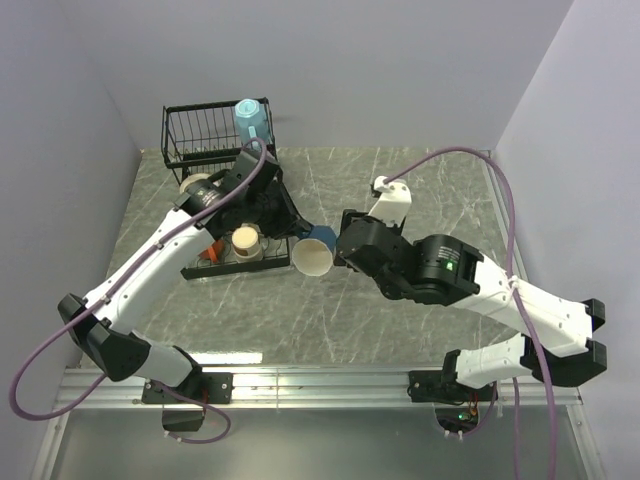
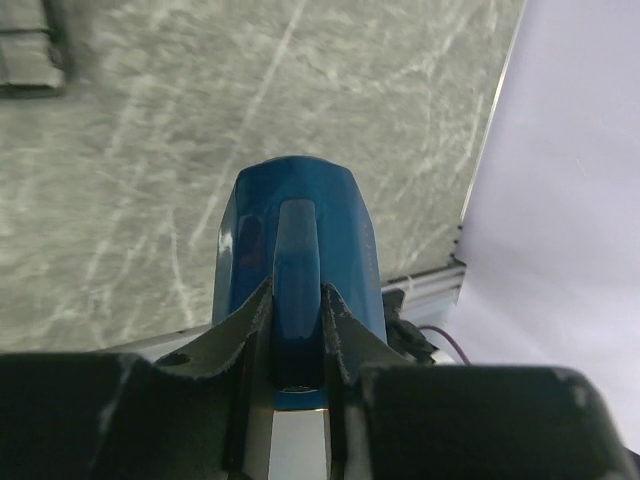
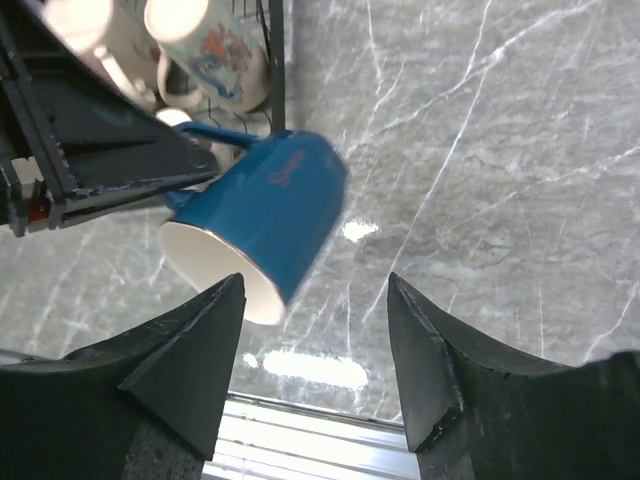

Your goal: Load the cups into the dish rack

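Note:
My left gripper (image 1: 297, 231) is shut on the handle of a dark blue mug (image 1: 316, 250) with a cream inside, and holds it tilted above the table just right of the black wire dish rack (image 1: 190, 135). The left wrist view shows the fingers (image 2: 255, 320) pinching the handle of the mug (image 2: 300, 235). My right gripper (image 1: 341, 248) is open and empty just right of the mug; in its wrist view the gripper (image 3: 315, 292) is open below the mug (image 3: 270, 210). A light blue cup (image 1: 252, 120) sits on the rack's upper shelf. A cream mug (image 1: 245, 243) stands in the lower tier.
More cream mugs, one with a printed picture (image 3: 215, 50), sit in the rack's lower tier behind the left gripper. The grey marble table (image 1: 430, 190) runs right to a white wall. A metal rail (image 1: 320, 385) runs along the near edge.

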Tool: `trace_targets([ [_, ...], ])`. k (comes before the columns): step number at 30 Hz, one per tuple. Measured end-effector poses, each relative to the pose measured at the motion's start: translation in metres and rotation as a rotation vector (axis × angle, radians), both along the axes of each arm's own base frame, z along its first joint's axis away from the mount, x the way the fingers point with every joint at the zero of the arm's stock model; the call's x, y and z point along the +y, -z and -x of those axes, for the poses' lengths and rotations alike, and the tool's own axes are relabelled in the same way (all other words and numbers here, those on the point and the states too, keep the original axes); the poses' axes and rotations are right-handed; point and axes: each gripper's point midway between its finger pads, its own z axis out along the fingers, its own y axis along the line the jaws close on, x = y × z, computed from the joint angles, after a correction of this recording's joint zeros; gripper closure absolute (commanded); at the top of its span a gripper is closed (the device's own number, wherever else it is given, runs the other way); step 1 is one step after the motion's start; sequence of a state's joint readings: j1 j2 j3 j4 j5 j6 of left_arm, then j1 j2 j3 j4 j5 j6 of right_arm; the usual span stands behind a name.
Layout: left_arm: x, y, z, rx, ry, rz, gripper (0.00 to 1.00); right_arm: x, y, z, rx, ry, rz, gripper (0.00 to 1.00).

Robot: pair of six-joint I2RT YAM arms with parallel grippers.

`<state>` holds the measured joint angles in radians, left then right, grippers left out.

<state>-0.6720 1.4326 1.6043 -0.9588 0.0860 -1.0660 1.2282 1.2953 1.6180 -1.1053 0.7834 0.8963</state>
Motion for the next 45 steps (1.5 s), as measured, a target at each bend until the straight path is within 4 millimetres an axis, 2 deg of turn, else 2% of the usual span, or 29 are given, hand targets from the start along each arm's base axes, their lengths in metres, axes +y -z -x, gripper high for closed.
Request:
trace_targets([
  [3,0.014,-0.006,-0.007,-0.025,-0.036,-0.028,1.00,-0.005,-0.005,0.000,-0.013,0.009,-0.019,0.33],
  [6,0.032,-0.027,-0.020,-0.092,-0.085,-0.056,1.00,-0.012,-0.007,0.001,-0.020,0.017,-0.028,0.33],
  [8,0.046,-0.049,-0.031,-0.164,-0.121,-0.067,1.00,-0.018,-0.006,0.003,-0.022,0.021,-0.030,0.33],
  [14,0.095,-0.144,-0.061,-0.479,-0.264,-0.103,1.00,-0.038,0.002,0.009,-0.023,0.028,-0.026,0.33],
  [17,0.118,-0.182,-0.073,-0.656,-0.328,-0.160,1.00,-0.047,0.007,0.013,-0.021,0.024,-0.022,0.33],
  [21,0.144,-0.210,-0.090,-0.874,-0.409,-0.277,1.00,-0.057,0.012,0.018,-0.021,0.008,-0.019,0.33],
  [25,0.168,-0.213,-0.114,-0.980,-0.489,-0.411,1.00,-0.066,0.022,0.022,-0.021,-0.017,0.008,0.33],
  [27,0.179,-0.213,-0.136,-1.021,-0.535,-0.447,1.00,-0.067,0.026,0.022,-0.015,-0.032,0.024,0.33],
  [29,0.197,-0.203,-0.158,-1.028,-0.584,-0.487,1.00,-0.066,0.028,0.022,-0.010,-0.043,0.039,0.33],
  [36,0.245,-0.149,-0.239,-1.055,-0.681,-0.599,1.00,-0.040,0.048,0.007,0.048,-0.075,0.114,0.33],
  [40,0.257,-0.120,-0.281,-1.078,-0.673,-0.607,1.00,-0.015,0.065,-0.011,0.100,-0.093,0.183,0.34],
  [45,0.269,-0.083,-0.317,-1.078,-0.660,-0.609,1.00,-0.006,0.081,-0.027,0.152,-0.105,0.206,0.35],
])
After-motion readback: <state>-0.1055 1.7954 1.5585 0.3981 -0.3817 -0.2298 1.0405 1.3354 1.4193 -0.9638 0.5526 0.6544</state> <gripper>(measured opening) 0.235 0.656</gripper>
